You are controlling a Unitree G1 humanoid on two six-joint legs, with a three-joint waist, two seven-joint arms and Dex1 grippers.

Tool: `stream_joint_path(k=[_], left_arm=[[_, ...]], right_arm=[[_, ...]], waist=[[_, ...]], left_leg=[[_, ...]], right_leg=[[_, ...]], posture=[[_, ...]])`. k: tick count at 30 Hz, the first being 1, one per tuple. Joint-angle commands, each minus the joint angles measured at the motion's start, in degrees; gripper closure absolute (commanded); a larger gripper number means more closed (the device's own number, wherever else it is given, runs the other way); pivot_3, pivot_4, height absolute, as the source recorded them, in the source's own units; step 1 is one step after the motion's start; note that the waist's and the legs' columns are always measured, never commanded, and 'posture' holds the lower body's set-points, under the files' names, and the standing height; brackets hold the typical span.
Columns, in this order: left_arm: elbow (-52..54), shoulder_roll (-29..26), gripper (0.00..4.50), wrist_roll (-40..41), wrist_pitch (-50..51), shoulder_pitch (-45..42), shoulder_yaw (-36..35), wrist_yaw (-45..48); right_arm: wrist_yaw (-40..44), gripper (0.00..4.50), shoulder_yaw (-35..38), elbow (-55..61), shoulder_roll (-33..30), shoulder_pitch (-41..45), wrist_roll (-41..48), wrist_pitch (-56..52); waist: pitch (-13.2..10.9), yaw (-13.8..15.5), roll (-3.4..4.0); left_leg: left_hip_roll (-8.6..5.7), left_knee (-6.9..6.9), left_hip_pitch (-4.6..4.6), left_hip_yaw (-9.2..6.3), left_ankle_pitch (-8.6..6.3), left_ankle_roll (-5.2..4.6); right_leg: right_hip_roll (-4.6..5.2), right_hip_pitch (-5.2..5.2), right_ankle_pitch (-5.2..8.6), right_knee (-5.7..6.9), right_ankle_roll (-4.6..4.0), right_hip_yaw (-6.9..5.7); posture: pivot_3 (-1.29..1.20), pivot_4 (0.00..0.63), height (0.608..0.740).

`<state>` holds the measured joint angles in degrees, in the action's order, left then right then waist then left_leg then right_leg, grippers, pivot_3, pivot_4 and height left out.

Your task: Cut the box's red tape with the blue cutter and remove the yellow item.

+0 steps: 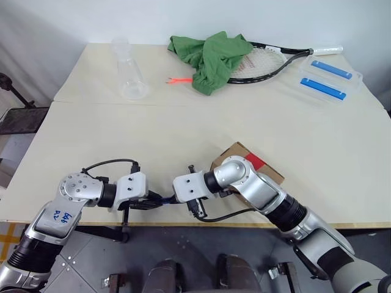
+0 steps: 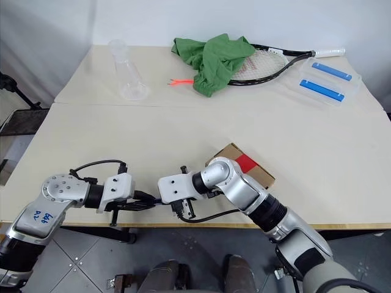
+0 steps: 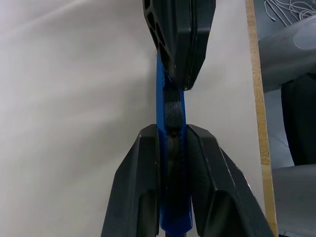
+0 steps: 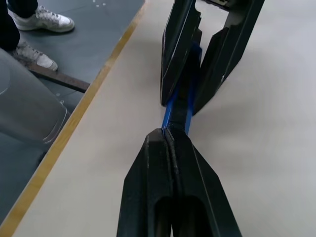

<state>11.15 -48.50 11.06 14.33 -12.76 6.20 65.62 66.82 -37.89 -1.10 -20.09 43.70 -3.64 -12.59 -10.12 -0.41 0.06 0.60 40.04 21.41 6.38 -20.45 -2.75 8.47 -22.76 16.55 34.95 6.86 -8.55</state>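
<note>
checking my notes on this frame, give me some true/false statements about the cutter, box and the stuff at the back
1. The left end effector grips the cutter. True.
2. The right end effector is wide open, away from the cutter. False: it is shut, its tips at the cutter's other end.
3. The box lies by the table's near edge, tape showing on top. True.
4. The green cloth covers the flask. False: it lies on the racket; the flask stands apart.
5. The box's flaps are open, with a yellow thing taken out. False: the box is closed.
</note>
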Motion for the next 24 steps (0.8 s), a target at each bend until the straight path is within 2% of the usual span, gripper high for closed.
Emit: stream_joint_path(k=[1, 10, 13, 16, 18, 20, 22, 24], left_arm=[[2.8, 0.0, 4.07, 0.5, -0.1, 1.0, 0.0, -0.3], [1.8, 0.8, 4.07, 0.5, -0.4, 0.9, 0.2, -1.0], [1.2, 1.6, 4.07, 0.4, -0.8, 0.4, -0.3, -2.1], [1.4, 2.4, 4.07, 1.3, -2.3, 1.3, -2.8, -3.8], [1.1, 4.0, 4.07, 2.0, -4.6, 1.7, -4.9, -5.7], [0.4, 6.2, 4.07, 2.2, -7.7, 2.1, -7.2, -8.3], [-0.4, 8.2, 4.07, 2.0, -11.0, 2.0, -8.8, -10.6], [-1.3, 9.9, 4.07, 1.2, -13.4, 1.5, -9.3, -12.4]], right_arm=[[-1.1, 4.46, 0.5, -2.1, 1.7, 1.0, -1.3, 0.4], [-1.0, 4.46, 1.2, -3.8, 3.0, 1.3, -0.7, 0.6], [-1.6, 4.46, 4.6, -1.5, 2.9, 1.3, 1.6, -2.5], [0.4, 4.46, 11.6, 7.1, -0.6, 0.2, 8.3, -12.0], [-0.3, 4.46, 14.1, 11.4, -3.1, -0.5, 9.2, -15.9], [1.4, 4.46, 16.9, 15.6, -7.0, 0.4, 13.8, -27.4], [1.9, 4.11, 19.6, 17.7, -9.7, 2.7, 18.1, -39.1], [0.0, 3.61, 23.6, 18.6, -9.9, 4.6, 21.8, -44.9]], waist=[[0.0, -0.2, 0.00], [0.0, -0.2, 0.01], [0.0, -0.2, 0.01], [0.0, 0.1, 0.04], [0.0, 0.3, 0.04], [0.0, 0.2, 0.04], [0.0, 0.2, 0.05], [0.0, 0.2, 0.07]], left_leg=[[0.01, 0.00, -0.01, 0.00, 0.00, 0.01], [0.01, 0.00, -0.02, -0.01, -0.01, 0.02], [0.01, 0.00, -0.02, -0.01, -0.01, 0.02], [0.00, 0.00, 0.02, -0.02, -0.01, 0.02], [0.00, 0.00, 0.04, -0.10, -0.01, 0.02], [-0.01, 0.00, 0.05, -0.18, -0.03, 0.04], [0.01, -0.01, 0.06, -0.19, -0.04, 0.05], [0.02, -0.01, 0.06, -0.17, -0.04, 0.04]], right_leg=[[0.00, 0.00, 0.01, 0.01, -0.01, 0.00], [-0.01, 0.00, 0.02, 0.05, -0.03, 0.00], [0.00, 0.00, 0.02, 0.05, -0.03, 0.01], [0.01, -0.01, 0.02, 0.04, -0.03, 0.00], [0.02, -0.01, 0.01, 0.03, -0.03, -0.02], [0.03, 0.00, 0.01, 0.04, -0.03, -0.05], [0.02, 0.00, 0.01, 0.02, -0.03, -0.08], [0.04, 0.00, 0.02, 0.02, -0.03, -0.09]], posture=[[0.00, 0.150, 0.740], [0.00, 0.150, 0.740], [0.00, 0.150, 0.740], [0.00, 0.150, 0.740], [0.00, 0.150, 0.740], [0.00, 0.150, 0.740], [0.00, 0.150, 0.740], [0.00, 0.150, 0.740]])
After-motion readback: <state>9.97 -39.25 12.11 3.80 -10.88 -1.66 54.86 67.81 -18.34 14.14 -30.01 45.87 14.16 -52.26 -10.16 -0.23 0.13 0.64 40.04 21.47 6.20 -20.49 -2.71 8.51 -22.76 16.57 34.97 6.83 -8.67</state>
